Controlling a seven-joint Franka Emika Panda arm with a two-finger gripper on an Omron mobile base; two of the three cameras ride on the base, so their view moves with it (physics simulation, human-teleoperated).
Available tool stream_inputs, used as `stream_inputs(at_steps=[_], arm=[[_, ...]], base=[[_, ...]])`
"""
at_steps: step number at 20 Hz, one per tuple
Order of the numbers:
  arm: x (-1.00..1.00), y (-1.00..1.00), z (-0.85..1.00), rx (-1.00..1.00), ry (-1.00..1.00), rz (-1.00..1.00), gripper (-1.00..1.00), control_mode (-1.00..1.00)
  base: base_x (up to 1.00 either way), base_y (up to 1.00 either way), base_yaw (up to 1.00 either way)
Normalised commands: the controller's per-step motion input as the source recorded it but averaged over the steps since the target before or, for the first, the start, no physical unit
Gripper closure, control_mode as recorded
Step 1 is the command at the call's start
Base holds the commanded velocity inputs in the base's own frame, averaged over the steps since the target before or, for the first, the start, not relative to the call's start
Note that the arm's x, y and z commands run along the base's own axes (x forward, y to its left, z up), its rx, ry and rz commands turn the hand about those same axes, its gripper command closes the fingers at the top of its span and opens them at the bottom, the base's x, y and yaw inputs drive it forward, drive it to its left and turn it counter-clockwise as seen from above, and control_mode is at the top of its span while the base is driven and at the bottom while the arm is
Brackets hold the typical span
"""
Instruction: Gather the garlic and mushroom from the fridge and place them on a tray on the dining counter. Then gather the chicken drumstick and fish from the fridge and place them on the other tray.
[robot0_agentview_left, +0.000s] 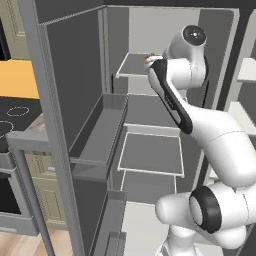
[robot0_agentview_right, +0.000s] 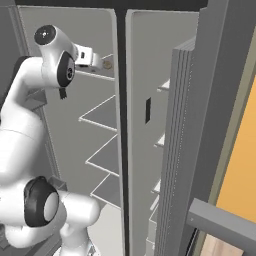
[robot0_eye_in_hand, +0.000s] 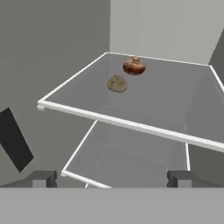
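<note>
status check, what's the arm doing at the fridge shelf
Gripper open, empty, short of the upper shelf. Mushroom and garlic side by side on it, apart. Nothing in the way.

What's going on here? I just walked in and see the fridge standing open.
The white arm is reaching into the open fridge toward an upper shelf. Its gripper has the jaws wide apart and holds nothing. In the hand view, two small items lie on that shelf: a reddish-brown mushroom toward the back and a pale garlic just in front of it. Neither has been picked up yet.
</note>
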Motion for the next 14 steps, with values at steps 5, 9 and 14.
stream_inputs(at_steps=[5,9,14], arm=[[0.72,0.00,-0.06,0.00,0.06,0.00,-1.00,-1.00],[0.67,0.00,-0.04,0.00,0.04,0.00,-1.00,-1.00],[0.69,0.00,-0.10,0.00,0.04,0.00,-1.00,-1.00]], base=[[0.00,0.00,0.00],[0.00,0.00,0.00],[0.00,0.00,0.00]])
